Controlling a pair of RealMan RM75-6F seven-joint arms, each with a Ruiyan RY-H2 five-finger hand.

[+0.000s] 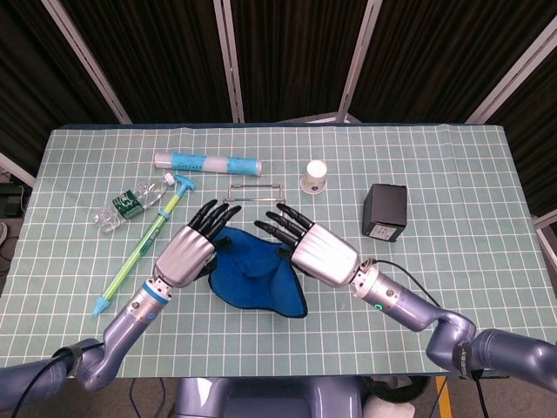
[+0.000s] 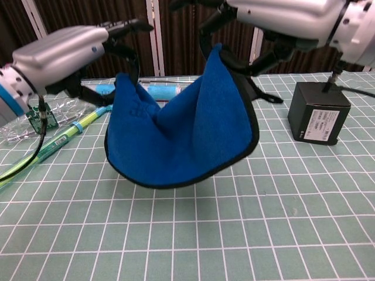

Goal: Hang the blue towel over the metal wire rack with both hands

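While both hands held the cloth up off the surface, the scene stood as follows.

Table: the green grid-marked table (image 1: 452, 200) carried everything, with dark curtains behind it.

Blue towel: the blue towel (image 2: 181, 132) hung in the air between the two hands, sagging into a pouch with its black-edged hem clear of the table; in the head view it (image 1: 252, 274) sat just in front of the rack.

Left hand: the left hand (image 2: 67, 52) pinched the towel's left top corner between thumb and fingers, the other fingers stretched forward.

Right hand: the right hand (image 2: 281, 14) pinched the right top corner the same way, its dark fingers spread above the cloth.

Metal wire rack: the metal wire rack (image 1: 253, 186) stood beyond the fingertips, mostly hidden behind hands and towel; only its top bar showed.

Black box: the black box (image 2: 320, 113) stood to the right, near the right wrist.

Tube: a clear tube with blue labels (image 1: 209, 162) lay at the back left.

Green stick: a long green stick tool (image 1: 144, 246) lay diagonally left of the left hand.

Bottle: a crushed plastic bottle (image 1: 129, 205) lay beside it.

Paper cup: a paper cup (image 1: 315, 175) stood right of the rack.
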